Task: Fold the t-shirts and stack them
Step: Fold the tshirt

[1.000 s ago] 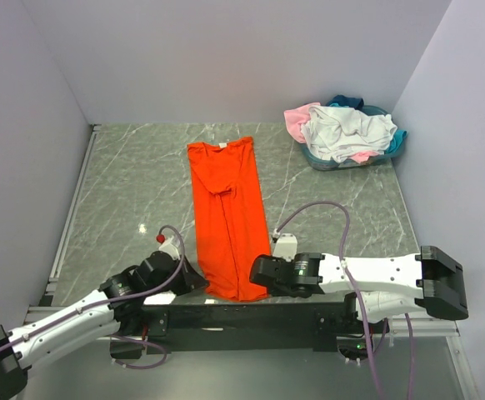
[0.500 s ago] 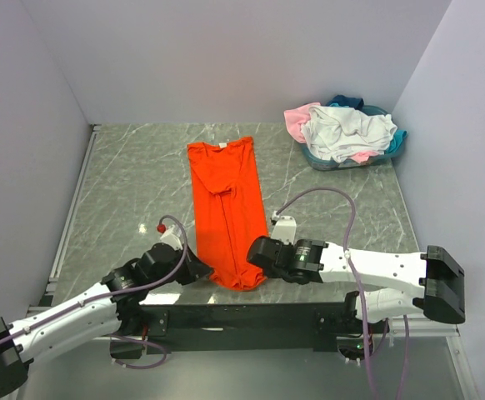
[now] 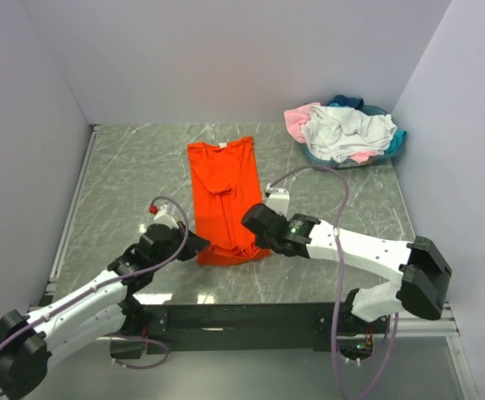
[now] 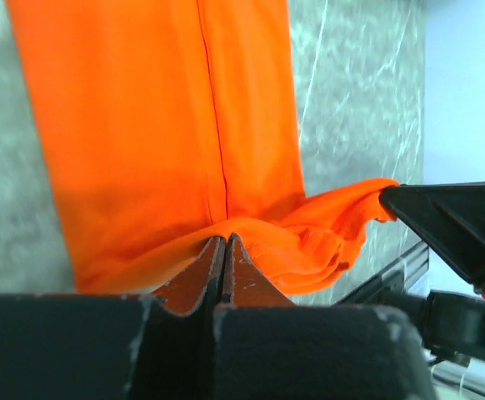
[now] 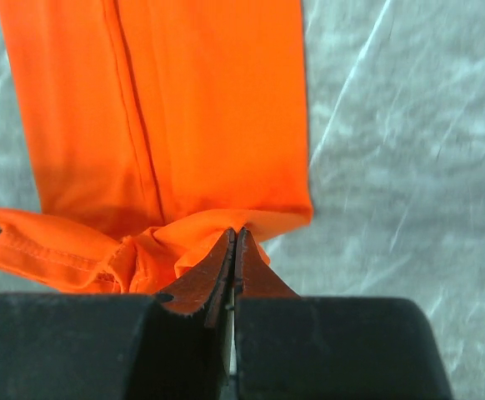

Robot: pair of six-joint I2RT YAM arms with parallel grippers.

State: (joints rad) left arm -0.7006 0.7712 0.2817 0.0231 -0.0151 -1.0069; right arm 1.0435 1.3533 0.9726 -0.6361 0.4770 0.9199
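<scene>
Near the middle of the table [image 3: 126, 183], both my hands are clenched on the near hem of the orange shirt [image 3: 224, 196]. My left gripper [image 3: 199, 244] pinches the hem's left corner and my right gripper [image 3: 249, 218] pinches its right corner. In both wrist views the jaws are pressed together with cloth caught between them. The hem sags in a bunch between the two grippers, over the lower part of the shirt. The far part of the shirt lies flat and narrow, with the collar toward the back wall.

Bare marble spreads wide on either side of the shirt, with only a thin strip beyond the collar. On the left the table ends at a metal rail [image 3: 74, 200] under the left wall [image 3: 26, 167]; on the right it runs to the right wall [image 3: 463, 150]. The heap of shirts [image 3: 347, 133], white, pink and teal, sits in the far right corner, well apart from the orange shirt and from my arms. A pale tag [image 3: 222, 145] at the collar is too small to read.
</scene>
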